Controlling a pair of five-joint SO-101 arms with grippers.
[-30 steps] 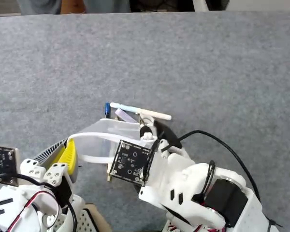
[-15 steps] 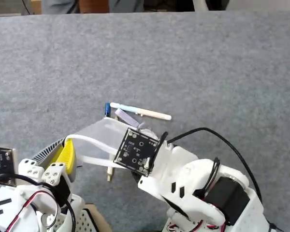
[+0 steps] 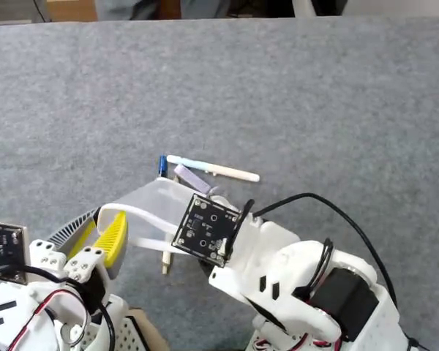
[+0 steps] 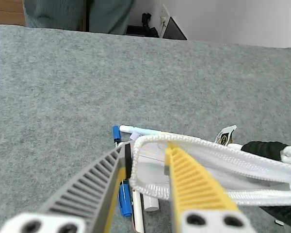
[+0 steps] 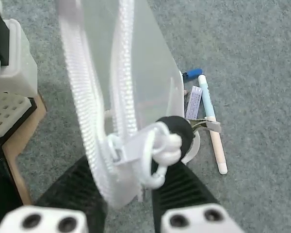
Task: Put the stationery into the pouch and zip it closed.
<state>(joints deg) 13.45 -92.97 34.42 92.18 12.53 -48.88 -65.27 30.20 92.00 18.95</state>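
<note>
Here, the pouch (image 3: 155,199) sits left of centre in the lower half of the high view, a translucent sleeve with a white zip, held off the grey table (image 3: 314,95) between the two arms; the left gripper (image 3: 95,235) is at its left end and the right gripper (image 5: 140,145) at its right end. Just beyond the pouch's upper edge lie the loose pieces: a pale pen (image 3: 214,170), a blue-capped pen (image 3: 162,164) and a small lilac block (image 3: 190,176), all close together; a pale stick (image 3: 165,263) pokes out below the pouch's lower edge. In the high view the right arm's circuit board (image 3: 205,235) covers that end of the pouch, with a black cable (image 3: 336,212) looping off to the right; the right wrist view shows what the board hides, black fingers pinched on the zip end, with the cord pull (image 5: 162,145) bunched against one fingertip. The left wrist view shows the pouch mouth gaping; the pincer stands apart, its yellow finger (image 4: 191,184) inside the mouth, its grey finger (image 4: 92,189) outside, the zip's end between them; the blue-capped pen runs on beneath.
</note>
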